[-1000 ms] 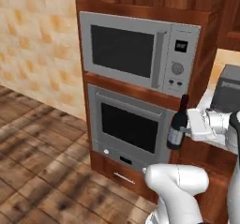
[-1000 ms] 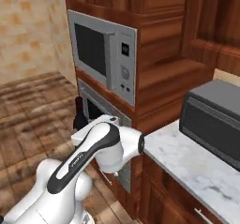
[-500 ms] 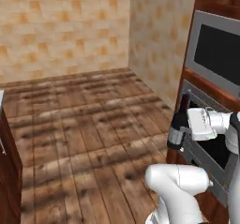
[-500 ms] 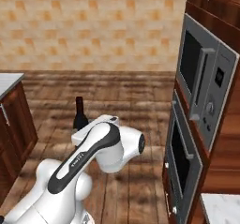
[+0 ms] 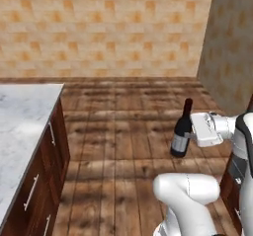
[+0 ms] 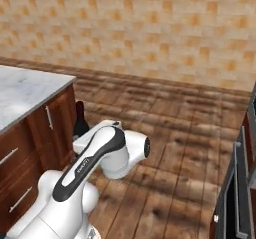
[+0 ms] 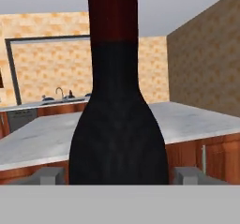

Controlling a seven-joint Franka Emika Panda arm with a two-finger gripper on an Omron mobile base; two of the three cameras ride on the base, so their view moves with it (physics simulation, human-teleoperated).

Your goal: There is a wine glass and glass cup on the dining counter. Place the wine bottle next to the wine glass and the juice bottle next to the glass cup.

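Observation:
My gripper [image 5: 192, 131] is shut on the wine bottle [image 5: 181, 140], a dark bottle with a dark red neck and pale label, held upright above the wooden floor. In the right base view the wine bottle [image 6: 79, 124] peeks out behind my white arm. In the hand view the wine bottle [image 7: 117, 134] rises between the two grey fingertips [image 7: 48, 175] of the gripper [image 7: 119, 177]. Far back left, the sink counter [image 7: 47, 104] carries a curved steel tap [image 7: 59, 92]. The wine glass, glass cup and juice bottle are out of view.
A marble-topped cabinet [image 5: 22, 116] with brown drawers stands at the left, also at the left of the right base view [image 6: 27, 90]. A nearer marble top [image 7: 201, 121] spans the hand view. Wooden floor [image 5: 123, 111] lies ahead, a tiled wall [image 5: 99, 27] behind. Dark oven edge [image 6: 240, 183] at right.
The whole picture has swung: the camera moved from the microwave and oven wall to the open floor and marble-topped cabinet. The wine bottle stays held in the gripper.

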